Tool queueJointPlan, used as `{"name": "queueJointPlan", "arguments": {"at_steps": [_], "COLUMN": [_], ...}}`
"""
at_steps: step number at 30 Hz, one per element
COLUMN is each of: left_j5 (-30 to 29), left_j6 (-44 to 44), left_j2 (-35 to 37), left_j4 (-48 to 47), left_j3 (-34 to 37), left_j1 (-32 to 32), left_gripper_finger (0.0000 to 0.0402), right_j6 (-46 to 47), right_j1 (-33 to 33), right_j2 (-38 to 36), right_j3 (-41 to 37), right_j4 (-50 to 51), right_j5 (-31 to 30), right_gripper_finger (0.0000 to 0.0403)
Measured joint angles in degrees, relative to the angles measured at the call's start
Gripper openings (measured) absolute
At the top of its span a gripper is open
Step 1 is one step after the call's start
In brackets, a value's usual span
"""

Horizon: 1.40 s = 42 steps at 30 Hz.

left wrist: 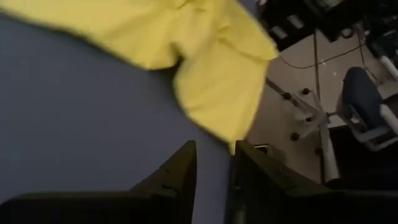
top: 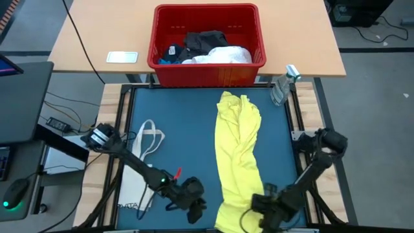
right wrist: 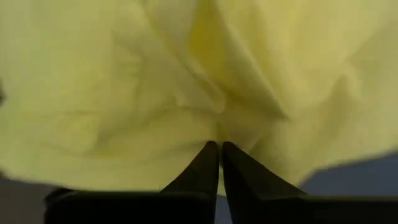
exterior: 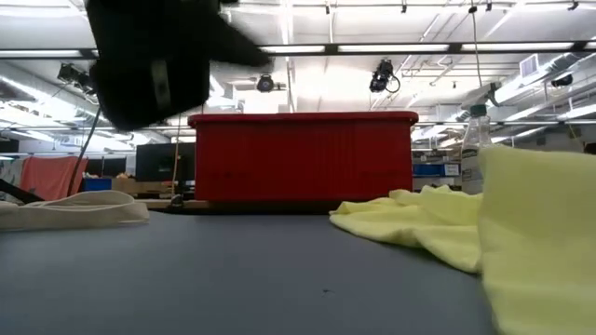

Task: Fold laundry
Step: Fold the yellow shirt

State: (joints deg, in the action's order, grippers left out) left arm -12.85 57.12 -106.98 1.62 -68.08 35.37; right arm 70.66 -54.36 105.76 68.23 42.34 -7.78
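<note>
The right gripper (right wrist: 219, 146) is at the near end of the yellow shirt (top: 238, 155), and its two fingers are pinched shut on a fold of that cloth. In the right wrist view the yellow cloth bunches up right at the fingertips. So the step in hand looks like grabbing the shirt's near edge to start a fold.

The left gripper (left wrist: 213, 155) hangs just beside the same near end of the shirt, on the side away from the right gripper. Its fingers stand a little apart and hold nothing; one yellow corner lies just past their tips.

Next, I think the left gripper needs to reach that corner and pinch it too. Then both can lift the edge and carry it away from them, toward the red bin (top: 207, 45).

Counting things: one yellow shirt on the blue table (top: 181, 123). One cream bag (top: 145, 145) lies flat beside the left arm. One red bin sits far past both grippers, with one white piece (top: 223, 56) and at least one dark piece (top: 204, 42) inside. One clear bottle (top: 283, 87) stands beyond the right gripper, at the table's edge
</note>
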Motion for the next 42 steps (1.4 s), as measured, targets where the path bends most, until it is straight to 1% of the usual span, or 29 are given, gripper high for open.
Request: {"name": "queueJointPlan", "arguments": {"at_steps": [3, 6, 10, 12, 15, 17, 20, 22, 26, 28, 31, 35, 38, 40, 42], "left_j5": [-2.1, -2.5, -2.6, -2.5, -2.4, -2.5, -2.5, -2.6, -2.5, -2.5, -2.6, -2.6, -2.5, -2.4, -2.5], "left_j6": [-6.2, -16.1, -33.7, -41.0, -46.6, -49.1, -53.7, -57.0, -60.2, -60.3, -60.1, -59.7, -58.9, -57.9, -56.7], "left_j2": [0.0, -1.7, -8.5, -12.2, -17.9, -21.6, -25.9, -28.1, -31.1, -31.9, -32.7, -33.3, -33.3, -33.4, -33.4], "left_j4": [-0.3, 0.2, -1.6, -5.5, -14.6, -19.0, -19.8, -19.8, -20.7, -20.8, -20.0, -20.0, -20.2, -20.3, -20.5], "left_j3": [-3.6, -8.8, -19.1, -25.1, -34.3, -39.2, -43.9, -45.8, -46.8, -46.8, -46.9, -46.9, -47.0, -47.0, -46.9], "left_j1": [1.2, 1.3, 1.7, 2.1, 2.2, 2.1, 2.0, 2.0, 1.7, 1.3, 0.7, -0.1, -0.5, -0.9, -1.2], "left_gripper_finger": [0.0114, 0.0114, 0.0115, 0.0122, 0.0148, 0.0172, 0.0212, 0.024, 0.0282, 0.029, 0.0292, 0.0282, 0.0263, 0.0248, 0.0234], "right_j6": [0.2, -0.9, -5.3, -8.8, -14.1, -15.4, -17.1, -20.0, -26.3, -28.8, -31.4, -31.5, -27.4, -23.5, -20.4], "right_j1": [-3.3, -6.4, -9.9, -10.9, -11.2, -10.6, -10.0, -9.8, -9.8, -9.8, -9.8, -9.9, -9.6, -9.3, -9.1], "right_j2": [-2.8, -5.5, -6.5, -5.5, -2.6, -0.8, 2.2, 4.5, 9.2, 11.6, 14.9, 18.5, 19.5, 19.5, 19.0], "right_j3": [0.0, 0.0, 0.1, 0.1, 0.1, 0.4, 2.4, 4.8, 11.1, 13.8, 16.3, 18.2, 18.7, 18.4, 18.2], "right_j4": [-2.3, -6.7, -14.7, -19.1, -23.3, -24.1, -22.3, -19.2, -10.7, -7.5, -8.2, -8.5, -8.1, -7.9, -7.1], "right_j5": [-5.3, -10.8, -14.4, -14.7, -13.5, -12.6, -12.0, -12.5, -14.6, -15.1, -13.8, -13.3, -13.8, -14.1, -14.6], "right_gripper_finger": [0.0041, 0.0064, 0.0113, 0.0142, 0.0187, 0.0217, 0.0251, 0.0261, 0.0262, 0.0259, 0.0254, 0.0248, 0.0232, 0.0209, 0.0172]}}
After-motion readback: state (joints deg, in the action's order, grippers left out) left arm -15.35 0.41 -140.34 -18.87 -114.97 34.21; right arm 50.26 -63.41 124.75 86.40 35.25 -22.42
